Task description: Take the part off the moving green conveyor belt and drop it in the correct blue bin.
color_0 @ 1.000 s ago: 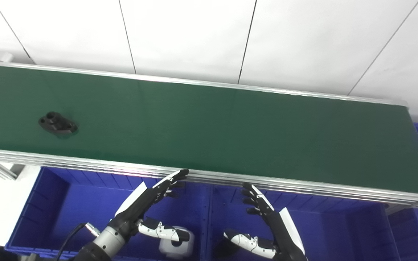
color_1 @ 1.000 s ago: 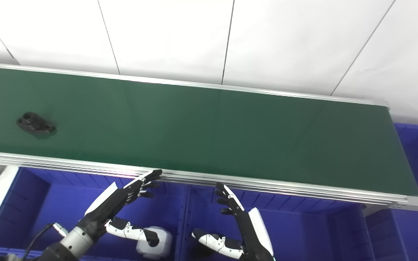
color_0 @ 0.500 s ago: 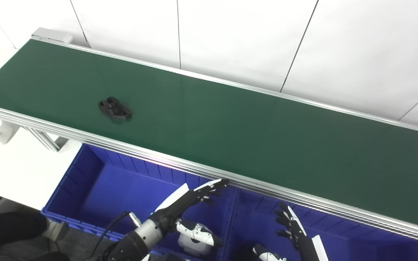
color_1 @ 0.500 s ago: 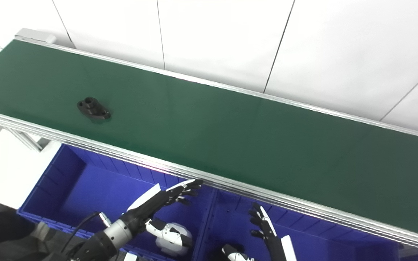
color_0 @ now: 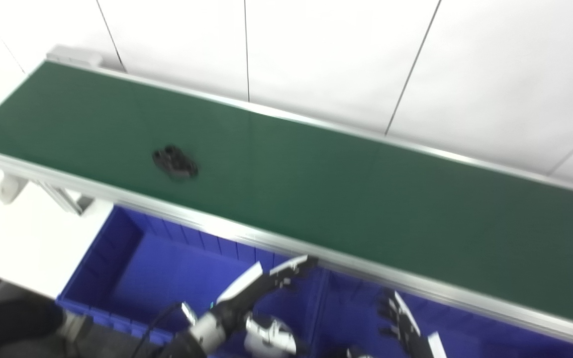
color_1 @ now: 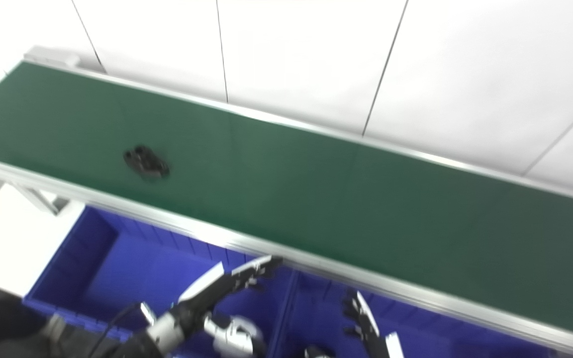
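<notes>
A small black flanged part (color_0: 174,163) lies on the green conveyor belt (color_0: 316,179) toward its left end; it also shows in the right eye view (color_1: 145,163). My left hand (color_0: 261,286) is open and empty, fingers stretched out over the left blue bin (color_0: 132,268), just below the belt's near rail. My right hand (color_0: 403,323) is open and empty over the neighbouring blue bin (color_0: 356,303), partly cut off by the bottom edge. Both hands are well to the right of the part. The picture is blurred.
The belt's aluminium near rail (color_0: 246,236) runs between my hands and the belt. A white floor patch (color_0: 18,233) lies left of the bins. White wall panels (color_0: 316,49) stand behind the belt. A dark shape (color_0: 3,323) sits at the bottom left.
The camera has swung left and shifted, so the whole picture moved. The part has travelled a little rightward along the belt. Both hands stay open over the bins.
</notes>
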Controlling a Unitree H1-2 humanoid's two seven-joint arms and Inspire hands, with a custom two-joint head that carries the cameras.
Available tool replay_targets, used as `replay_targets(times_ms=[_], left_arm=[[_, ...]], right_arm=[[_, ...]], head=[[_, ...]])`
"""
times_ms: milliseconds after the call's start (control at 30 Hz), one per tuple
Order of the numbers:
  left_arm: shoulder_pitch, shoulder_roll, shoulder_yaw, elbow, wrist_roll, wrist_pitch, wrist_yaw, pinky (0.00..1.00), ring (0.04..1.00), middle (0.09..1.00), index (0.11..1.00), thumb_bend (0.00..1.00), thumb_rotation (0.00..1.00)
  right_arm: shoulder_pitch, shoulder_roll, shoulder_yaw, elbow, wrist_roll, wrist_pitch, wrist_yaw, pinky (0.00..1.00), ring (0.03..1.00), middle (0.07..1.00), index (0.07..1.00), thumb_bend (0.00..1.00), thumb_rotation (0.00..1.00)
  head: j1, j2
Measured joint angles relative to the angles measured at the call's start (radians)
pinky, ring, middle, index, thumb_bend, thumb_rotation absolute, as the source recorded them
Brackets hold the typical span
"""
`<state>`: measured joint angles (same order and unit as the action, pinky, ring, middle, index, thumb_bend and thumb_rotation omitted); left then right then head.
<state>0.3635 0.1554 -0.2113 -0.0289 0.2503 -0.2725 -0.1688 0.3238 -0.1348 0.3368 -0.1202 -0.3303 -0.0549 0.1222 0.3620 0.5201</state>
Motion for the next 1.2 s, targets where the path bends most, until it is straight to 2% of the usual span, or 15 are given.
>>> replay_targets(times_ms=[167,367,767,1067,1200], left_arm=[[-0.005,0.000,-0.001,0.020,0.009,-0.004,0.003,0.77,0.882,0.934,0.916,0.74,0.32],[-0.014,0.000,0.000,0.041,0.009,-0.024,0.005,0.77,0.883,0.934,0.916,0.74,0.32],[-0.020,0.001,0.000,0.056,0.009,-0.035,0.005,0.77,0.879,0.928,0.912,0.74,0.30],[-0.022,-0.001,0.000,0.056,0.009,-0.035,0.005,0.78,0.879,0.922,0.909,0.75,0.29],[-0.017,-0.001,0.000,0.056,0.008,-0.039,0.006,0.76,0.875,0.923,0.919,0.75,0.31]], right_arm=[[-0.003,0.002,0.000,0.027,-0.001,-0.005,-0.007,0.74,0.854,0.885,0.934,0.55,0.27],[-0.014,0.004,0.003,0.052,-0.002,-0.042,-0.020,0.72,0.849,0.881,0.929,0.55,0.27],[-0.018,0.006,0.000,0.060,-0.002,-0.061,-0.026,0.69,0.825,0.864,0.911,0.58,0.25],[-0.015,0.022,-0.026,0.060,0.016,-0.168,-0.078,0.67,0.801,0.832,0.878,0.58,0.22],[-0.010,0.020,-0.039,0.018,0.016,-0.174,-0.085,0.65,0.781,0.825,0.864,0.59,0.26]], head=[[-0.005,-0.012],[-0.012,-0.026],[-0.020,-0.031],[-0.060,-0.014],[-0.098,0.001]])
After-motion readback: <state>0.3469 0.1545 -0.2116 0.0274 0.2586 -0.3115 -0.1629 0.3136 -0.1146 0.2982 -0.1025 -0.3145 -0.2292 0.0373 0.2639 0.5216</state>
